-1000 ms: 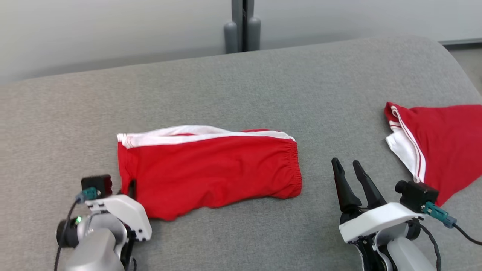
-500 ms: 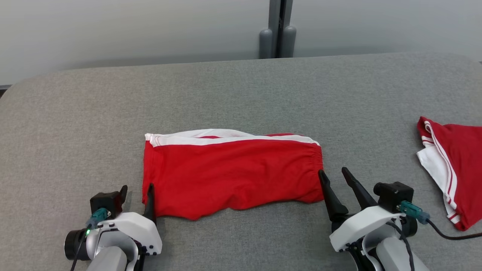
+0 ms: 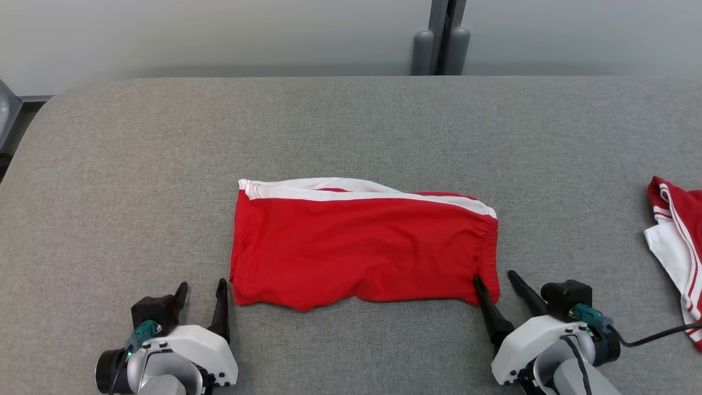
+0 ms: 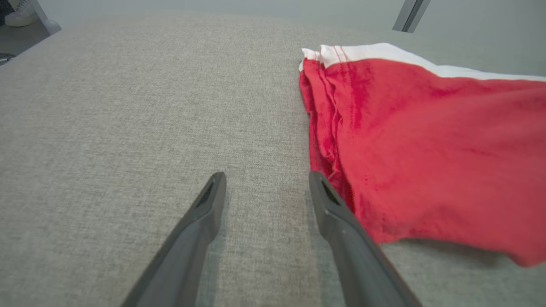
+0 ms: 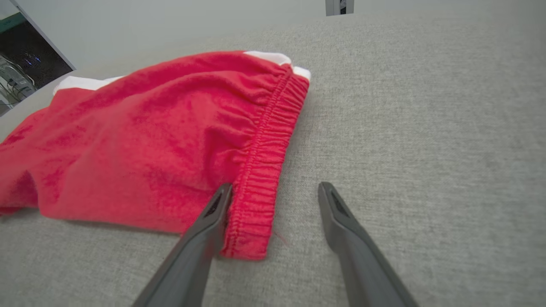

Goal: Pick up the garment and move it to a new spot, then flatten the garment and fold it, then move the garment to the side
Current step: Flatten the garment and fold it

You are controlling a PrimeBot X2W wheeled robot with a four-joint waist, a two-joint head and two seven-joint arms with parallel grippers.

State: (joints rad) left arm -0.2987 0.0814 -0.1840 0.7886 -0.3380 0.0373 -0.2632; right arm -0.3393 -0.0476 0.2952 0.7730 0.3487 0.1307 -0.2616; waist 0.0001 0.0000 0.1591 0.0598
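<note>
Left hand at lower left of the head view, spread wide, gripping nothing, low over bare grey cloth. Inner finger just beside the garment's near left corner; touching or not, impossible to tell.

Right hand at lower right, likewise wide and empty. In the right wrist view, one finger lying across the gathered elastic waistband at the near right corner, the other over bare surface just beside it. No fabric pinched between them.

Garment between the two hands, in the middle of the worktop. Red shorts, folded into a long flat band, white stripe along the far edge, waistband at the right end, leg hems at the left, near edge slightly wavy.

Further out, at the right edge of the head view and well apart: a second red-and-white garment, folded flat. Beyond the far edge of the worktop, a pale wall with two grey posts.
</note>
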